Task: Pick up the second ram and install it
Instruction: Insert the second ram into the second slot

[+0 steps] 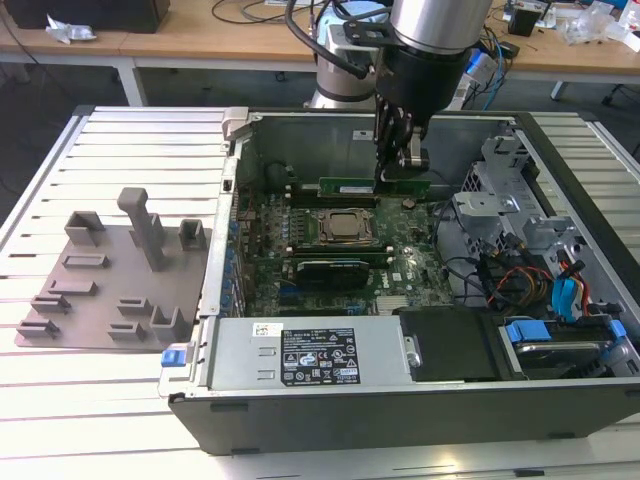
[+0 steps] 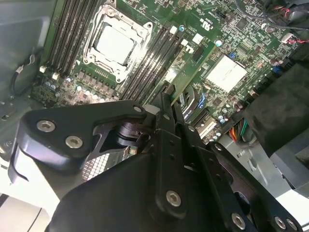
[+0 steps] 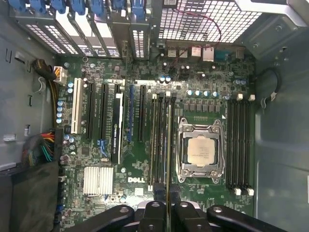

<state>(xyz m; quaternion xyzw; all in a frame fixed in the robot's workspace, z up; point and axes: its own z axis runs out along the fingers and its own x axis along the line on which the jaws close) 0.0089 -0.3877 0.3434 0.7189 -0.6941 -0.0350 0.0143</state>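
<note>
The second ram [image 1: 372,186] was seen held edge-down in the gripper [image 1: 400,168], inside the open computer case [image 1: 400,400], on the near side of the CPU socket [image 1: 346,227] in the exterior view. Its long axis was judged to run along that view's left-right line, parallel to the black memory slots [image 1: 330,199] just beneath it. The stick was gripped near its right end, so most of its length was seen to extend toward the exterior view's left of the fingers. In the first wrist view the stick [image 3: 168,145] was seen edge-on, a thin line leading from the fingers [image 3: 155,212] and lying along a slot [image 3: 163,140] beside the socket [image 3: 201,151]. The gripper was noted as pinched on the stick. Whether the stick was already seated could not be told. The grey fixture plate [image 1: 110,285] was noted well apart, outside the case, on the exterior view's left.
</note>
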